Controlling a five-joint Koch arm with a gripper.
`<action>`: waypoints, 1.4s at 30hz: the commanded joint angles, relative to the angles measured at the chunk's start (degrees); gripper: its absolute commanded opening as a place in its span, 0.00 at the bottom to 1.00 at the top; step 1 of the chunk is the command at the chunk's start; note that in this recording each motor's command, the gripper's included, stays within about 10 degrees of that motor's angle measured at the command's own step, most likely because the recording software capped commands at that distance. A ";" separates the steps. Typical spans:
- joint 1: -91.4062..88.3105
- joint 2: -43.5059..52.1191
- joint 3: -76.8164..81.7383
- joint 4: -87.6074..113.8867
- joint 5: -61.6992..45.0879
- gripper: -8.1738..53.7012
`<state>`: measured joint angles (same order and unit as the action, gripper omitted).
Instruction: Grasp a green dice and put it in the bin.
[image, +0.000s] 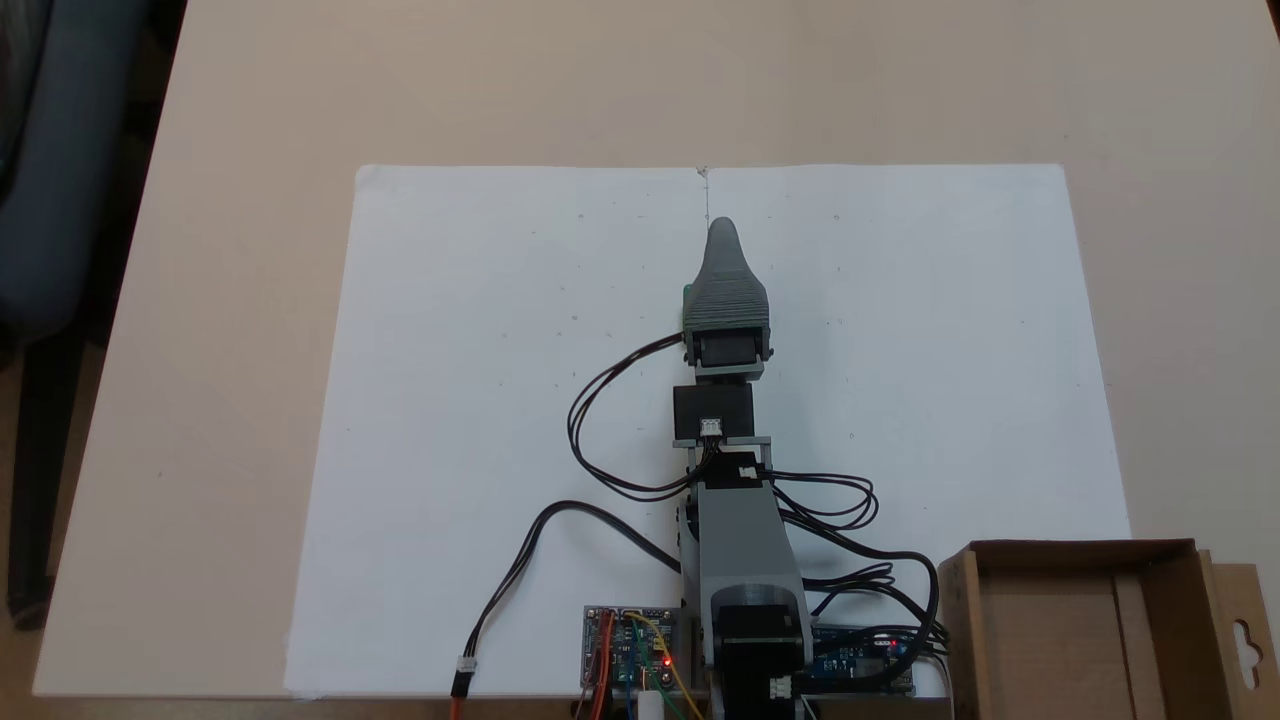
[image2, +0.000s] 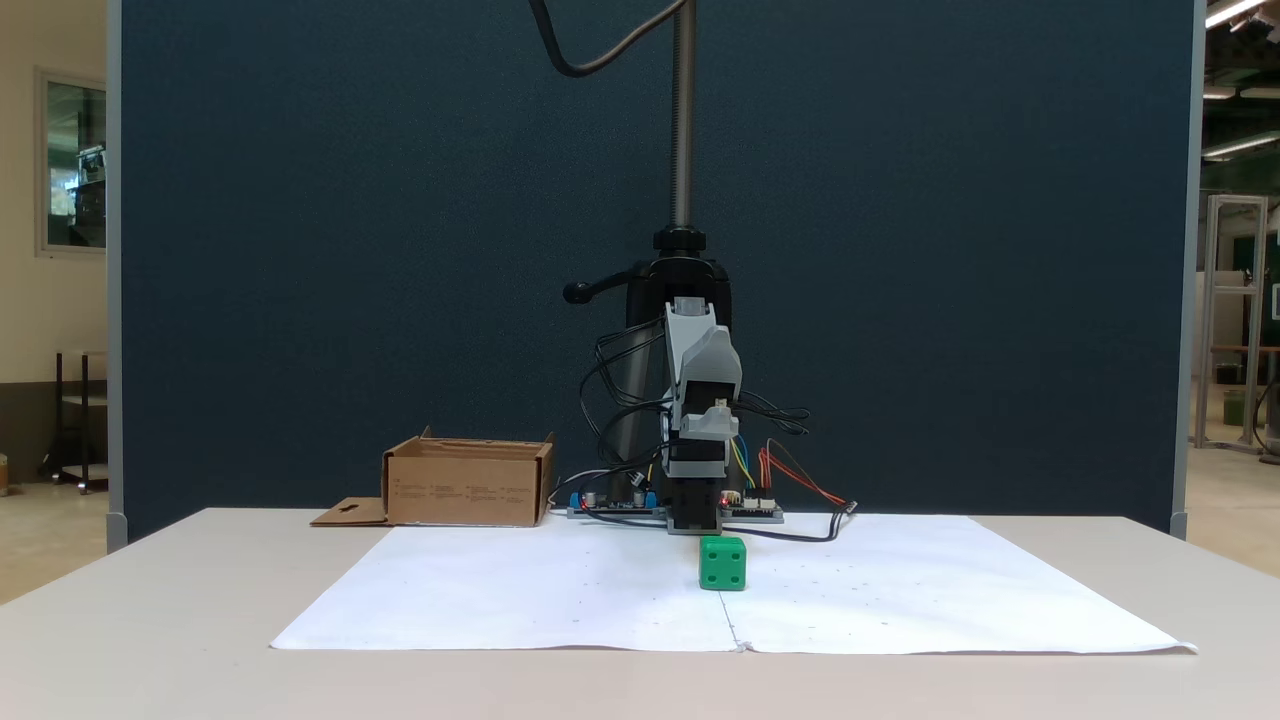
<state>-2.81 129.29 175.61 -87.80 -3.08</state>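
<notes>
The arm is seen extended forward over the white paper sheet (image: 500, 400) that is laid on the counter (image: 250, 120). In the fixed view from above, the gripper (image: 722, 235) is seen as one grey tapered jaw, with the other jaw hidden beneath it; whether the jaws are apart or together cannot be told.

The green dice (image2: 723, 563) is seen resting on the paper, below and in front of the gripper (image2: 700, 440) in the fixed view from the front. From above, only a thin green edge of it (image: 687, 295) is visible at the left flank of the gripper body. Contact between the gripper and the dice cannot be confirmed.

The bin (image: 1075, 630) stands well apart from the gripper, beside the arm's base, at the lower right in the view from above. Its side flap (image: 1245, 640) with the hang-hole cutout is folded outward.
</notes>
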 joint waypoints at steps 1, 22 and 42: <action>-0.53 6.24 3.78 -2.29 0.26 0.85; -0.44 6.15 3.78 -1.93 0.35 0.85; -0.53 6.15 3.78 -1.41 0.18 0.86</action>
<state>-2.81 129.29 175.61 -87.80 -3.08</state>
